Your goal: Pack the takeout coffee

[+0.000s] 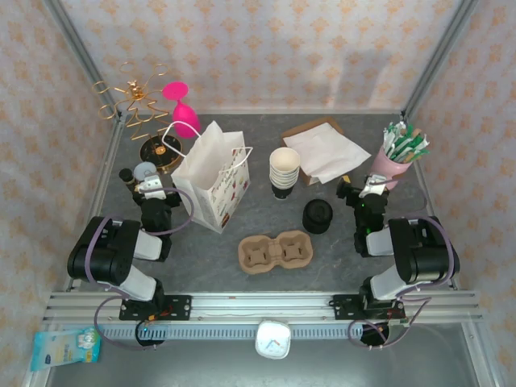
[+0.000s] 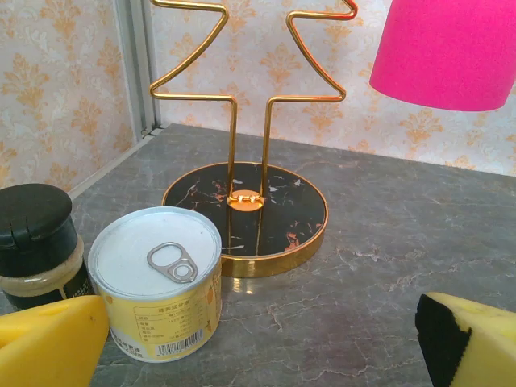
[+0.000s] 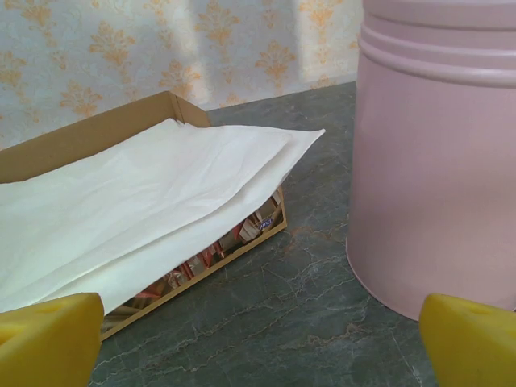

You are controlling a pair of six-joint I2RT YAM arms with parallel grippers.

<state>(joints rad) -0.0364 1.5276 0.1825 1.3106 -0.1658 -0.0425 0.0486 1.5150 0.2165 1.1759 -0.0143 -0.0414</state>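
The takeout coffee is out of view. A stack of lidless cream cups [image 1: 284, 169] stands mid-table, and a stack of black lids [image 1: 317, 216] sits just right of it. In front lies the brown two-slot cup carrier [image 1: 275, 252], with nothing in its slots. A white paper bag [image 1: 211, 177] stands open to the left. My left gripper [image 1: 147, 187] [image 2: 262, 343] is open at the left side, facing a tin can. My right gripper [image 1: 363, 192] [image 3: 262, 343] is open at the right, with bare table between its yellow fingers [image 3: 48, 334].
A yellow tin can [image 2: 157, 278] and a dark-lidded jar [image 2: 36, 242] sit close before the left gripper. Behind them is a gold wire stand [image 2: 246, 218] and a pink goblet [image 2: 443, 48]. A pink holder [image 3: 439, 161] and a napkin box [image 3: 145, 210] flank the right gripper.
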